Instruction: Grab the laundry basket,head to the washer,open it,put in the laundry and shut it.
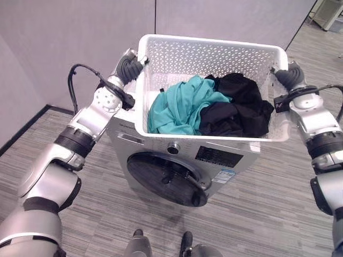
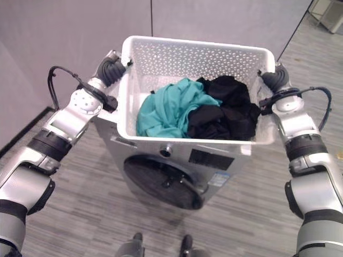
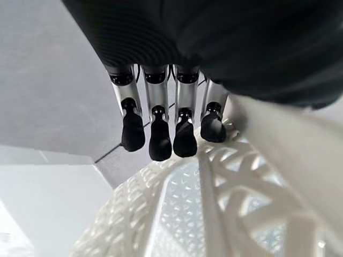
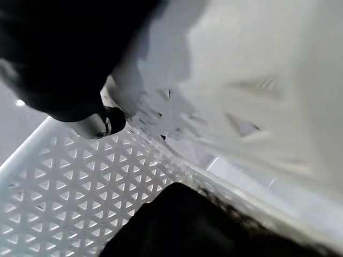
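White perforated basket (image 1: 214,59) with teal and black laundry (image 1: 214,107) hides the washer (image 1: 177,171) top; label illegible; left hand (image 1: 128,64) and right hand (image 1: 289,75) at its rims, gripping it.

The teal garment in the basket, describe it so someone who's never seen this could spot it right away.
Start at the silver washer with its dark round door, then look just above it at the white perforated laundry basket carried between the left hand and right hand. The teal garment lies crumpled in the side nearer the left hand, against a black pile, and it is the basket's one bright-coloured piece.
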Robot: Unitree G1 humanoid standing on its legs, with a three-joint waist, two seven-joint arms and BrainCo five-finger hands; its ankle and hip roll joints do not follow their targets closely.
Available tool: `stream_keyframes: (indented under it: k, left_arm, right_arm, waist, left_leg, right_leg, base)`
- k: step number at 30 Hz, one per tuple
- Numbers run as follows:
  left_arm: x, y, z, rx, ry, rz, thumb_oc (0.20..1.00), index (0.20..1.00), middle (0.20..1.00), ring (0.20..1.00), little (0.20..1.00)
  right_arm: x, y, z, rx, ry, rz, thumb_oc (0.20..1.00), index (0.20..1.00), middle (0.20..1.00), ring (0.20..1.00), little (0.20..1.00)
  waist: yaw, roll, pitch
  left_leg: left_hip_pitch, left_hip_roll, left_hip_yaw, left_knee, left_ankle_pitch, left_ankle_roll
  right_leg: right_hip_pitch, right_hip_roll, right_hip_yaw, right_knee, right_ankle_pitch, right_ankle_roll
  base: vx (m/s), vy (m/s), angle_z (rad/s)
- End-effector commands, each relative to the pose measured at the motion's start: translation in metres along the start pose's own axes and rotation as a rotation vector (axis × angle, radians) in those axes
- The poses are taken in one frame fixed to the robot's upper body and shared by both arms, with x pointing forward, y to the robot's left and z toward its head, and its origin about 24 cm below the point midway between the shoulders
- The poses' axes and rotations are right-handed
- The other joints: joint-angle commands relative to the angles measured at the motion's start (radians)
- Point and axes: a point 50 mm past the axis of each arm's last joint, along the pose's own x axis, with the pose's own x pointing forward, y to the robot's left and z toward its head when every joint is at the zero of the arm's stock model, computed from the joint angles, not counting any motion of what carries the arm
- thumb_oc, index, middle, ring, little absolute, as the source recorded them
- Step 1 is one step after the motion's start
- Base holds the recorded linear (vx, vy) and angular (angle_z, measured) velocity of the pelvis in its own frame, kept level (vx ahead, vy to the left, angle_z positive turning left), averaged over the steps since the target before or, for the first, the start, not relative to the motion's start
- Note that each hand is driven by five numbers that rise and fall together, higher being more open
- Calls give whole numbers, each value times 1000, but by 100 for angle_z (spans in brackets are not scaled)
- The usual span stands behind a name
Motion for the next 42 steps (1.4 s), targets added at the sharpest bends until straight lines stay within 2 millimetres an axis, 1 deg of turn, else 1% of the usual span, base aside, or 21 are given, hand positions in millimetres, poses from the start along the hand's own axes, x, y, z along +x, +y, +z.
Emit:
stream_keyframes:
  k: [1,2,3,5,6,7,8,9,11,13,18,19,20,21,22,25,31,36,37,39,42]
  left_arm:
    - [16,41,14,77,-5,151,200,200,200,200,200]
    - [21,41,15,111,19,152,200,200,200,200,200]
    - [22,41,16,111,18,152,200,200,200,200,200]
    - [26,36,19,151,21,141,200,200,200,200,200]
    - [29,35,21,198,28,138,200,200,200,200,200]
    - [31,35,21,215,37,138,200,200,200,200,200]
    - [36,32,25,231,53,134,200,200,200,200,200]
    - [38,33,27,233,60,141,200,200,200,200,200]
    - [42,35,35,226,53,157,200,200,200,200,200]
    - [44,39,39,222,52,173,200,200,200,200,200]
    - [46,33,39,189,69,166,200,200,200,200,200]
    - [46,26,35,156,92,145,200,200,200,200,200]
    - [46,26,35,155,92,145,206,206,206,206,206]
    - [48,22,37,138,101,140,953,953,953,953,953]
    - [48,22,34,134,125,138,1000,1000,1000,1000,1000]
    - [48,26,25,127,185,145,1000,1000,1000,1000,1000]
    - [48,34,22,174,215,153,1000,1000,1000,1000,1000]
    - [47,46,23,143,202,204,1000,1000,1000,1000,1000]
    - [46,55,23,116,195,233,1000,1000,1000,1000,1000]
    - [45,55,21,106,204,232,1000,1000,1000,1000,1000]
    - [44,63,23,93,189,251,1000,1000,1000,1000,1000]
  right_arm:
    - [1,-49,-4,-88,31,-171,200,200,200,200,200]
    - [4,-37,-1,-91,31,-131,200,200,200,200,200]
    - [4,-37,-1,-90,31,-131,200,200,200,200,200]
    - [5,-23,2,-76,16,-100,200,200,200,200,200]
    - [7,-2,6,-83,9,-44,200,200,200,200,200]
    - [9,9,11,-86,5,-15,200,200,200,200,200]
    - [13,30,25,-80,-8,30,200,200,200,200,200]
    - [14,37,30,-77,-8,50,200,200,200,200,200]
    - [17,46,39,-81,-1,68,200,200,200,200,200]
    - [18,45,44,-90,6,64,200,200,200,200,200]
    - [21,35,40,-178,64,40,200,200,200,200,200]
    - [22,27,35,-206,107,25,495,495,495,495,495]
    - [22,27,35,-207,106,25,580,580,580,580,580]
    - [23,23,34,-213,136,19,1000,1000,1000,1000,1000]
    - [23,21,32,-222,157,19,1000,1000,1000,1000,1000]
    - [23,20,30,-252,184,30,1000,1000,1000,1000,1000]
    - [23,16,28,-299,211,38,1000,1000,1000,1000,1000]
    - [24,16,33,-232,172,31,1000,1000,1000,1000,1000]
    - [23,8,27,-234,187,20,1000,1000,1000,1000,1000]
    - [23,3,26,-226,197,10,1000,1000,1000,1000,1000]
    - [21,-17,14,-205,239,-36,1000,1000,1000,1000,1000]
  waist:
    - [42,6,-23]
    - [37,24,-31]
    - [39,24,-29]
    - [33,29,-38]
    - [39,27,-50]
    - [45,27,-54]
    - [54,28,-55]
    - [60,27,-51]
    - [67,24,-40]
    - [69,21,-27]
    - [63,19,-4]
    - [58,19,5]
    - [57,20,5]
    - [52,22,13]
    - [48,23,19]
    - [44,23,23]
    - [36,26,18]
    - [36,29,5]
    - [37,28,-7]
    - [37,29,-11]
    - [41,31,-28]
  left_leg:
    - [-21,-9,21,-158,69,55]
    - [7,7,35,-208,91,48]
    - [13,9,37,-215,94,47]
    - [15,0,54,-201,96,47]
    - [24,-17,55,-200,84,56]
    - [29,-24,65,-198,78,61]
    - [35,-29,81,-200,73,68]
    - [32,-31,90,-202,73,71]
    - [22,-31,105,-209,76,73]
    - [4,-34,110,-207,77,75]
    - [-19,-41,105,-201,77,82]
    - [-23,-42,106,-204,79,83]
    - [-24,-42,105,-205,79,83]
    - [-25,-42,104,-211,81,83]
    - [-23,-41,105,-219,85,83]
    - [-19,-34,107,-228,91,82]
    - [0,-27,108,-229,85,79]
    - [26,-23,112,-239,80,78]
    - [35,-23,111,-245,78,76]
    - [39,-22,110,-247,77,75]
    - [60,-21,108,-254,72,73]
  right_leg:
    - [94,-36,37,-46,-104,52]
    - [102,-30,44,-29,-118,54]
    - [103,-29,46,-28,-119,54]
    - [108,-45,43,-25,-117,61]
    - [110,-62,55,-36,-108,68]
    - [110,-71,64,-46,-101,75]
    - [105,-83,71,-62,-86,88]
    - [98,-88,75,-68,-79,93]
    - [77,-97,76,-76,-64,100]
    - [58,-101,73,-80,-54,106]
    - [35,-105,64,-69,-52,108]
    - [27,-107,61,-64,-51,109]
    - [27,-107,61,-64,-51,109]
    - [18,-107,61,-62,-49,110]
    - [11,-107,60,-61,-46,110]
    - [3,-104,59,-57,-46,110]
    - [8,-100,57,-48,-54,109]
    - [18,-98,56,-45,-60,111]
    - [27,-98,51,-50,-61,112]
    - [32,-98,50,-53,-62,112]
    - [54,-97,45,-68,-62,113]
  base:
    - [167,137,-18]
    - [123,105,-28]
    - [200,191,-37]
    - [165,167,-32]
    - [190,190,-37]
    - [224,248,-52]
    - [129,183,-46]
    - [78,130,-42]
    - [-10,65,-27]
    - [-30,52,-5]
    - [-5,23,8]
    - [5,9,3]
    - [0,0,0]
    - [4,-4,4]
    - [0,0,0]
    - [0,0,0]
    - [16,-12,0]
    - [35,-10,-2]
    - [54,-30,-2]
    - [17,-12,0]
    - [32,-17,0]
